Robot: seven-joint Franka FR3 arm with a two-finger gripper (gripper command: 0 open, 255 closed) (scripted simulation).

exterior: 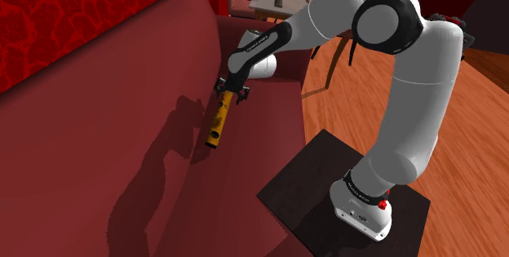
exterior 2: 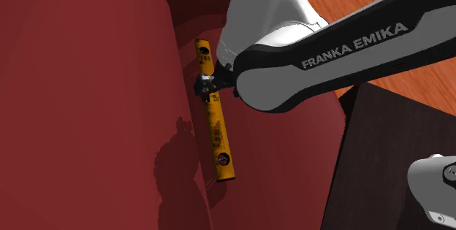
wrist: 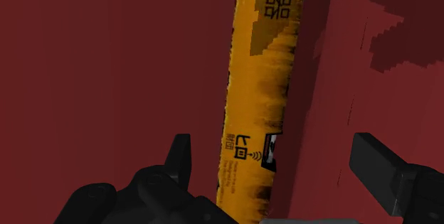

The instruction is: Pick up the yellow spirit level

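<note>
Sofa (exterior: 81, 76), dark red, spans the shoulder view's left. The yellow spirit level (exterior: 217, 125) lies on its seat cushion close to the backrest, running lengthwise along it. The black tool (exterior: 232, 92) is over the part of the level nearer the shoulder view's top. Its fingers (wrist: 179, 160) are spread wide, one on each side of the bar, and neither touches it in the wrist view. The white arm (exterior: 408, 76) reaches in from the right, rising from a dark stand (exterior: 318, 182) on a wooden floor (exterior: 473, 157).
</note>
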